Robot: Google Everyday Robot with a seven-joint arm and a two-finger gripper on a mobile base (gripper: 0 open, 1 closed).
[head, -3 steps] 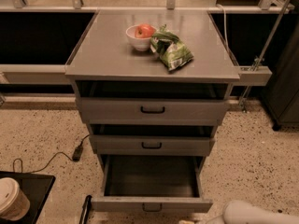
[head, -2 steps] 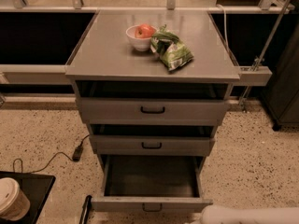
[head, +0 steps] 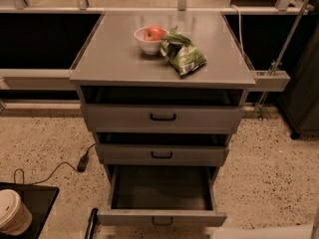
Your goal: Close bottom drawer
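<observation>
The bottom drawer (head: 162,217) is sitting at the foot of the grey bench (head: 119,54), pulled well out toward the camera. Its dark interior is lying open and its flat front is carrying a small black handle (head: 162,221) at the centre. Above it in the bench, the middle drawer (head: 162,155) and the top drawer (head: 162,117) are each showing a dark gap over their fronts, and neither is standing out nearly as far.

A white arm section (head: 261,231) is reaching in along the lower edge, just right of the bench's lowest front. The pincer is lying beyond that edge, so I cannot tell whether it is clenched or released.

On the bench top, toward the back, a white bowl (head: 149,45) is holding a red apple (head: 154,33). A green bag (head: 183,54) is lying just to the bowl's right, touching it.

On the speckled floor (head: 45,138) left of the bench, a black cable (head: 55,171) is trailing to a small black plug (head: 82,162). Farther left of the bench and nearer the camera, a lidded paper cup (head: 12,212) is resting on a black tray (head: 37,203).
</observation>
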